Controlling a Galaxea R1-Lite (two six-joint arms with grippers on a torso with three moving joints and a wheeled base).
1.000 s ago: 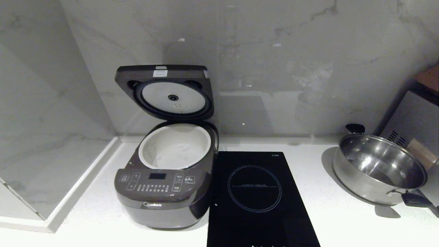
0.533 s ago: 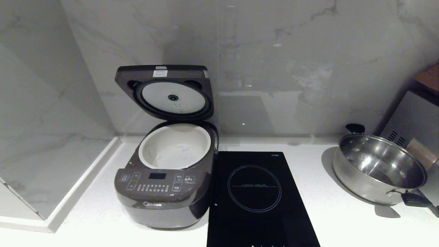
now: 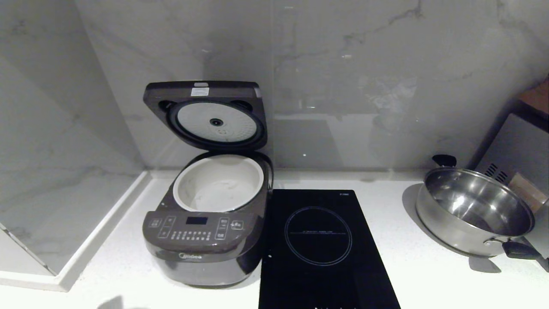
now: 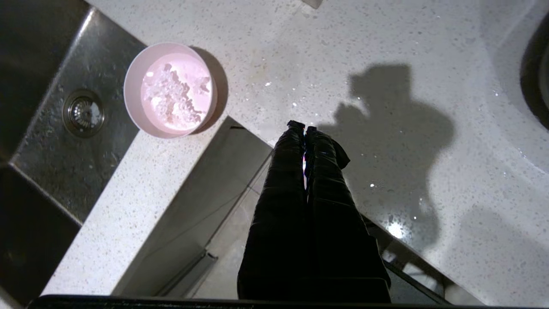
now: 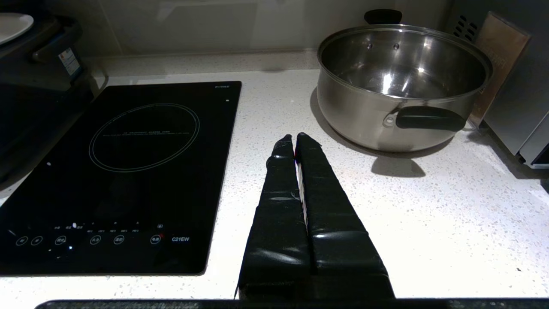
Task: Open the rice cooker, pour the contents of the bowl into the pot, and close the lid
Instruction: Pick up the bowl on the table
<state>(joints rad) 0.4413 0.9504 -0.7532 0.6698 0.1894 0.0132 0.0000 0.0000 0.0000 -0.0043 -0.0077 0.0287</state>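
Two hands are in view only through their own wrist cameras, both with fingers pressed together and holding nothing. The left hand (image 4: 305,127) hangs above the speckled white surface (image 4: 386,51), near its edge; the bowl (image 4: 170,90), holding pale clumped contents, stands on that surface just beside the steel sink (image 4: 73,128). The right hand (image 5: 294,138) sits over the surface between the black cooktop (image 5: 128,171) and the steel pan (image 5: 403,81). The rice cooker (image 3: 206,240) stands left of the cooktop, its lid (image 3: 206,113) raised upright and the white pot (image 3: 218,182) exposed.
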